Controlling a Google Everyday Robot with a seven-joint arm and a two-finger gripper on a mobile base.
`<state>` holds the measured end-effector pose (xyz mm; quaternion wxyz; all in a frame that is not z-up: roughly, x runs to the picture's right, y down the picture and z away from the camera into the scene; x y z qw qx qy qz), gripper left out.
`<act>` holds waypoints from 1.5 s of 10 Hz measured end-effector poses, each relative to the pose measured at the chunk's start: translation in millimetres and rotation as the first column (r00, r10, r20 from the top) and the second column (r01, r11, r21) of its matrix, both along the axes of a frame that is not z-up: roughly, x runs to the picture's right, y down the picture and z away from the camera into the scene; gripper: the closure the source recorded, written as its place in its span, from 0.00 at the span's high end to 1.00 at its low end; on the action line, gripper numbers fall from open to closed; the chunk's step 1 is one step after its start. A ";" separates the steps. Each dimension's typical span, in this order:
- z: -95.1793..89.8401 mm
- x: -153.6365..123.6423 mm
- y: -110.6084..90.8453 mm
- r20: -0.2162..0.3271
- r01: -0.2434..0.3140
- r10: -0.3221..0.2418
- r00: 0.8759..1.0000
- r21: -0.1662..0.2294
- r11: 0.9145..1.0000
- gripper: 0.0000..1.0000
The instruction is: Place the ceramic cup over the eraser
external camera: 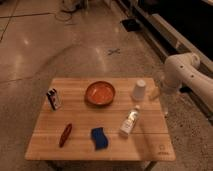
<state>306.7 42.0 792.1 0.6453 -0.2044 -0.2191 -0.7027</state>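
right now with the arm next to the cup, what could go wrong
The end effector hangs open beside the ceramic cup at the table edge; a rough approach could tip the cup or push it away. The way to the eraser passes over the orange bowl, which a low carry might clip.

On table point(85, 119): eraser point(53, 98) left, ceramic cup point(139, 90) right — gripper point(155, 93) just right of cup.
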 end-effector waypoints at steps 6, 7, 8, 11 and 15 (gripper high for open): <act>46.4 -33.5 -32.3 0.039 0.042 -0.044 0.998 0.040 0.998 0.80; 53.1 -39.4 -37.2 0.055 0.033 -0.036 0.998 0.049 0.998 0.80; 58.4 -44.6 -40.8 0.069 0.025 -0.029 0.997 0.055 0.998 0.80; 75.6 -57.6 -50.4 0.106 0.005 -0.012 0.994 0.067 0.998 0.80; 97.1 -62.3 -62.3 0.123 0.008 -0.019 0.992 0.089 0.996 0.80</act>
